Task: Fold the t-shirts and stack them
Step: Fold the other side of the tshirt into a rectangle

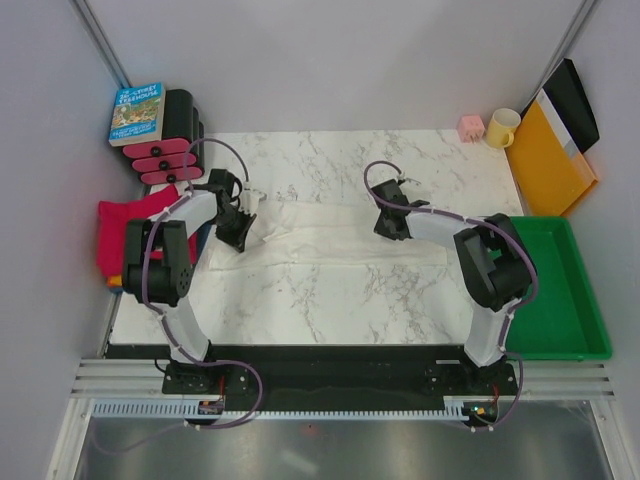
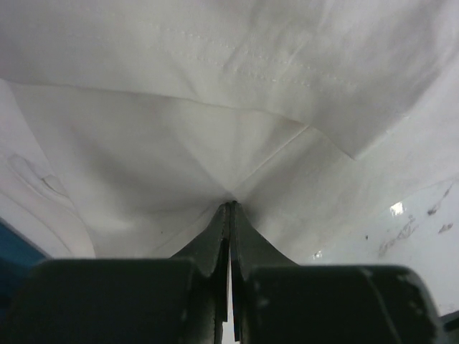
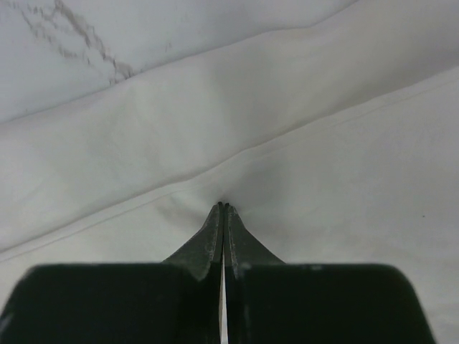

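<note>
The white shirt (image 1: pixel 330 235) lies stretched in a long band across the marble surface (image 1: pixel 330 300), between the two arms. The left claw (image 2: pixel 229 209) is pressed together on a fold at the shirt's left end, the cloth puckering at its tips. The right claw (image 3: pixel 224 208) pinches the same shirt toward its right end. A folded pink shirt (image 1: pixel 125 225) sits at the surface's left edge.

I had both arms stretched forward and low, left gripper (image 1: pixel 240 229) and right gripper (image 1: pixel 388 222) each with fingers (image 2: pixel 212 247) pinched shut on the cream-white shirt (image 1: pixel 330 236).
</note>
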Available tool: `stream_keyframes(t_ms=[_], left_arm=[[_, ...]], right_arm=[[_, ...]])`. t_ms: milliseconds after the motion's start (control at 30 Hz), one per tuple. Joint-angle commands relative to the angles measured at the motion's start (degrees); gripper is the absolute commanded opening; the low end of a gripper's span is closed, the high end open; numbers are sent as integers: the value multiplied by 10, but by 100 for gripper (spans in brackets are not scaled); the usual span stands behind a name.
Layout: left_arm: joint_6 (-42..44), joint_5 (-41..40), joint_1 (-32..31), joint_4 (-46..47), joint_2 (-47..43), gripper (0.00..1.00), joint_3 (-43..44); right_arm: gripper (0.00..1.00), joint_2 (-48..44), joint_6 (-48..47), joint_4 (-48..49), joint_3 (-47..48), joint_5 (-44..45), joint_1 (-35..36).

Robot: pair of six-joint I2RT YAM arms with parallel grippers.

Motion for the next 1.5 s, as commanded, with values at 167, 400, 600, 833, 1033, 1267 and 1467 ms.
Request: stream_keyframes(t_ms=[167,400,600,833,1033,1267,1467], left_arm=[[69,8,18,-53,-135,2,-96],[10,92,93,-43,-209,54,-40],[-52,144,111,-21,-293,84,-10],[-84,146,126,-4,-340,77,-66],[-90,141,131,5,-346,76,-108],[-88,126,133,8,-340,75,-129],[-85,112,133,13,-331,72,-147]], right_arm=[[0,-71,69,-66,-110,-16,59],[37,-103,-24,-59,-22,23,72],[59,-57,-201,-73,135,-35,127],[59,45,-331,-90,250,-26,217],[59,105,-332,-70,303,-64,261],[59,141,-339,-45,343,-84,292],[58,139,-359,-4,340,-85,323]])
